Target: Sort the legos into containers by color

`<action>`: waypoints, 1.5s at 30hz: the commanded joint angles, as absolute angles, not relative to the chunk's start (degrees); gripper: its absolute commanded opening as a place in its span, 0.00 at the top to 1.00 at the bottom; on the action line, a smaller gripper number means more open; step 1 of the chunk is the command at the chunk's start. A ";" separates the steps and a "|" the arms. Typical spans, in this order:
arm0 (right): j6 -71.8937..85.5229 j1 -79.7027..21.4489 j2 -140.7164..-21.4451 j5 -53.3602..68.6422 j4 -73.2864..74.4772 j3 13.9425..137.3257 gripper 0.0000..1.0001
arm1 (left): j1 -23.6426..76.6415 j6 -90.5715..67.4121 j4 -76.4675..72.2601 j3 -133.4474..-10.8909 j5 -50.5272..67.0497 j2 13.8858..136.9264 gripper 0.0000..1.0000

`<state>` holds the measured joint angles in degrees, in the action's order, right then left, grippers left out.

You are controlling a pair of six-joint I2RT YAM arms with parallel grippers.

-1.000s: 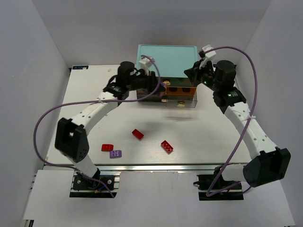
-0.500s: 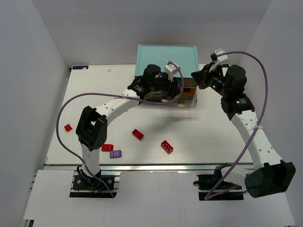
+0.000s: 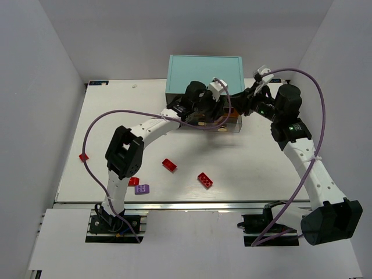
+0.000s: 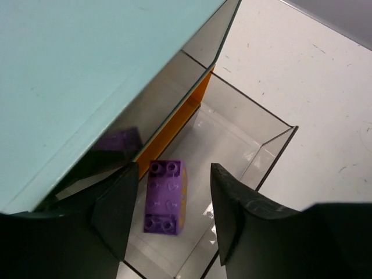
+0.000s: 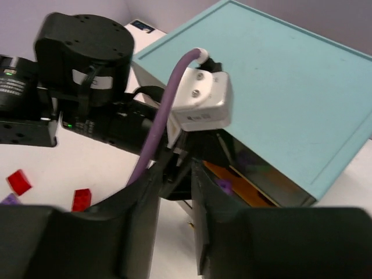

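Observation:
A purple lego lies flat in the pulled-out see-through drawer of the teal-topped cabinet. My left gripper hangs open right above it, one finger on each side with a gap between each and the brick. My right gripper is open just to the right of the drawer, pointing at the left gripper; the purple lego shows past its finger. On the table lie red legos and another purple lego.
The cabinet stands at the table's back middle with its orange-backed drawer sticking out towards me. The left arm's purple cable loops over the left side of the table. White walls close in both sides.
The left arm swung right over the open drawer and its gripper opened, leaving the purple lego in the drawer. The right gripper, shut before, now stands open near the drawer.

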<state>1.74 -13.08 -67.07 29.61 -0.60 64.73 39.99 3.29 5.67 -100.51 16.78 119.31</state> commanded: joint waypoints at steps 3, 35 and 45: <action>-8.16 -12.66 -65.21 42.26 -1.23 64.69 0.43 | 40.17 2.03 5.89 -103.36 15.47 115.05 0.35; -48.70 -54.30 -99.84 34.46 25.17 72.86 0.25 | 31.90 -43.58 47.61 -66.09 -38.21 46.07 0.26; -37.63 -66.00 -108.80 25.23 11.36 73.12 0.23 | 31.90 -46.49 53.35 -66.61 -37.36 41.48 0.25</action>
